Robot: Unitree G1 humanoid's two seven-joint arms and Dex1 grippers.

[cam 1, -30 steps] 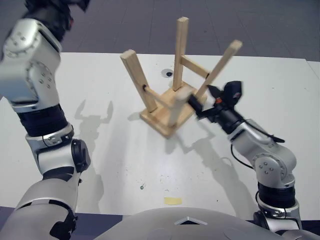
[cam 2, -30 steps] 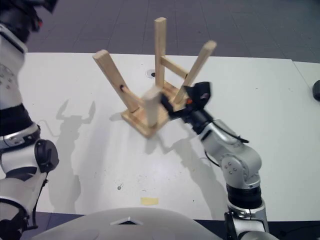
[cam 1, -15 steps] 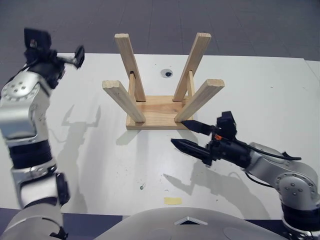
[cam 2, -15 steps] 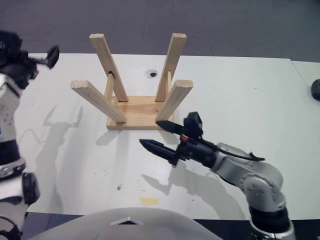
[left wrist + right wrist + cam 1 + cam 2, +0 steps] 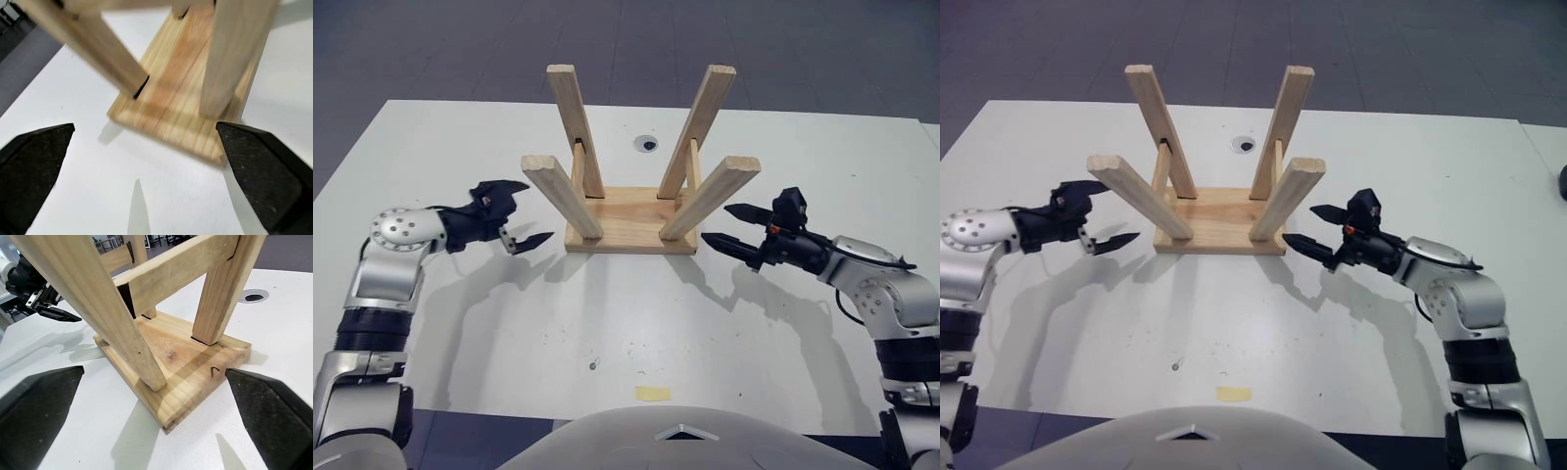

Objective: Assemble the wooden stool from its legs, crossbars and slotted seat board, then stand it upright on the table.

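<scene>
The white table stands on a dark tiled floor, and the wooden stool rests on it upside down, seat board flat and four legs up, right between the two sets of jaws. The left arm reaches low over the table, and the left jaws are spread wide, near the stool but not touching it. The right arm is low too, and the right jaws are spread wide just beside the stool.

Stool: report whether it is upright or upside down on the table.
Upside down. The stool rests with its seat board flat on the table, all four legs pointing up.
</scene>
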